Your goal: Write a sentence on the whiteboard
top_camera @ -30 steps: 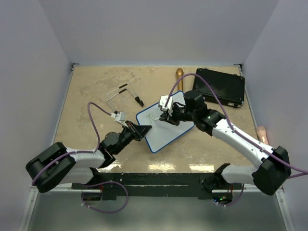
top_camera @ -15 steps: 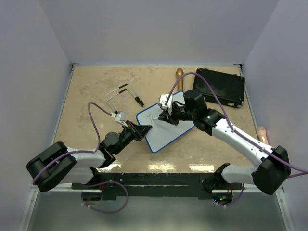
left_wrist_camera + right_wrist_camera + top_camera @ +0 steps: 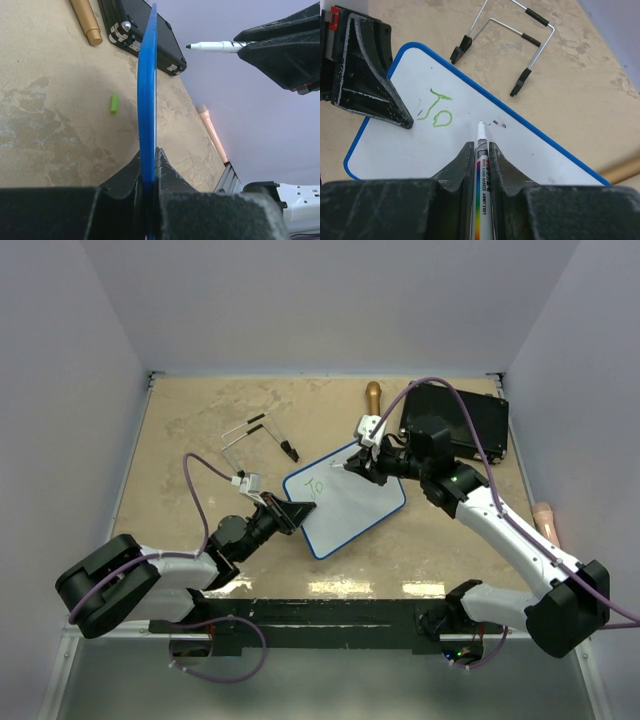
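White-shelled arms point(image 3: 500, 530) with black joints point(image 3: 566, 606) trail looping purple cables point(image 3: 193, 490).

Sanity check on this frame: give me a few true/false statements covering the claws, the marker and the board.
1. The left claw is shut on the blue rim of the whiteboard. True.
2. The right claw holds a marker with its tip pointing towards the board. True.
3. The board is blank. False: green marks reading roughly "To" sit near the end that the left claw holds.
4. The marker tip presses on the board. False: the left wrist view shows a gap between tip and board.
5. The black case lies on the board. False: it lies on the table, apart from the board.
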You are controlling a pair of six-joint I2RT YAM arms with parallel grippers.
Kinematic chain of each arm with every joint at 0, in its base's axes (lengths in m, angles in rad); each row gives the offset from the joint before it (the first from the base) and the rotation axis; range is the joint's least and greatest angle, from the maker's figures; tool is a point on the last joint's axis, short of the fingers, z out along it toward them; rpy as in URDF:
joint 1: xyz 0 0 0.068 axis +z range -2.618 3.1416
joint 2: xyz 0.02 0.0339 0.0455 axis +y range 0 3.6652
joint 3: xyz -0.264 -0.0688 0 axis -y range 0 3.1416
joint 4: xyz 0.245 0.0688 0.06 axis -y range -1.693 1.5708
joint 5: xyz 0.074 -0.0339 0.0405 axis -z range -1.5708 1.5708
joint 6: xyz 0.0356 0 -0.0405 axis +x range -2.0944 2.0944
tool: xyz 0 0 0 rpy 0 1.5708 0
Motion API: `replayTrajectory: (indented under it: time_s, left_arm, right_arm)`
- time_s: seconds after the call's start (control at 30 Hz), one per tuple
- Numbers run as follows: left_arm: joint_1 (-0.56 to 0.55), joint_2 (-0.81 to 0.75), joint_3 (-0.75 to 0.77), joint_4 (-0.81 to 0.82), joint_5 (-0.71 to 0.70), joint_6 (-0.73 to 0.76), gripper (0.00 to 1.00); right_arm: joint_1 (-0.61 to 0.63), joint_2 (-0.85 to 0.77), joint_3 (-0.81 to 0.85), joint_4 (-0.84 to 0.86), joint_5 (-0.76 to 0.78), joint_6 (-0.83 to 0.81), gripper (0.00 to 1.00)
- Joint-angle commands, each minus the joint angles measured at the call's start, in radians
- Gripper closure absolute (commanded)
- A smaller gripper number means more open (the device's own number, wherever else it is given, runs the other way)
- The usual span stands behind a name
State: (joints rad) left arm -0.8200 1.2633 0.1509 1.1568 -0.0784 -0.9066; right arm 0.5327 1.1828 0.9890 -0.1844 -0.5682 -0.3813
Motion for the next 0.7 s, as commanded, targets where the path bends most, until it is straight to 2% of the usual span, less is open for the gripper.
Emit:
replayTrajectory:
  time_s: [0.0, 0.67]
  left_arm:
    - [-0.005, -0.008, 0.019, 0.59, 0.006, -0.018, 1.0]
    - [-0.005, 0.018, 0.033, 0.618, 0.037, -0.028, 1.0]
  right_arm:
    - [0.0, 0.001, 0.036, 0.056, -0.001, 0.038, 1.0]
    - [0.02, 0.061, 0.034, 0.085, 0.037, 0.068, 1.0]
